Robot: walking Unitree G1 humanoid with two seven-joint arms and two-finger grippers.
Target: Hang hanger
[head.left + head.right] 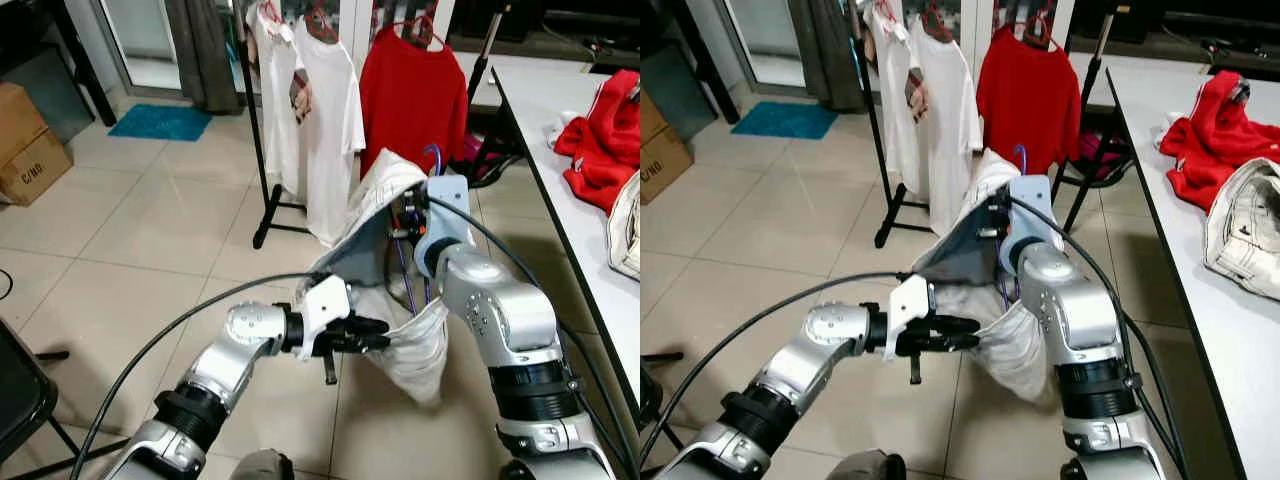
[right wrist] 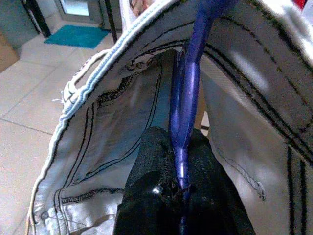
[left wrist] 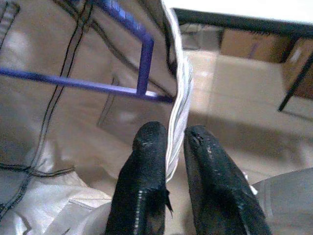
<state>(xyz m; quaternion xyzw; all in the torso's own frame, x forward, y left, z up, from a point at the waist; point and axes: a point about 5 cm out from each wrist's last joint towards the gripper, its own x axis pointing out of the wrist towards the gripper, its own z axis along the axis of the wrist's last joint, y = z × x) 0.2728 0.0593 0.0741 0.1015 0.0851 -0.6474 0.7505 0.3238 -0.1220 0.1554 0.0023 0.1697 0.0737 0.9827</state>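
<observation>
Out in front of me, at about twelve o'clock and above the tiled floor (image 1: 150, 230), I've got the blue hanger (image 2: 185, 98) with a pale garment (image 1: 385, 190) draped over it, well short of the clothes rack (image 1: 255, 150) up at eleven o'clock. My right claw (image 2: 182, 161) is clamped on the hanger's stem, fingers pressed together around the blue wire, holding the load up. My left claw (image 3: 171, 161) is down at seven o'clock from it, pinching the garment's lower hem, both pads tight on the fabric edge.

I read this as the carry step: hanger loaded and gripped, not yet on the rail. The next move calls for walking closer to the rack, lifting the right arm so the hook clears the rail, and finding a gap beside the white shirt (image 1: 335, 120) and the red shirt (image 1: 410, 100) hanging there. The left claw likely has to let the hem go first, or the cloth will drag.

The garment looks like off-white denim with dark stitching, bunched and sagging, its inside facing me. The hook's blue tip (image 1: 432, 152) pokes out above the fabric. More clothes lie on the counter (image 1: 560, 160) at two o'clock.
</observation>
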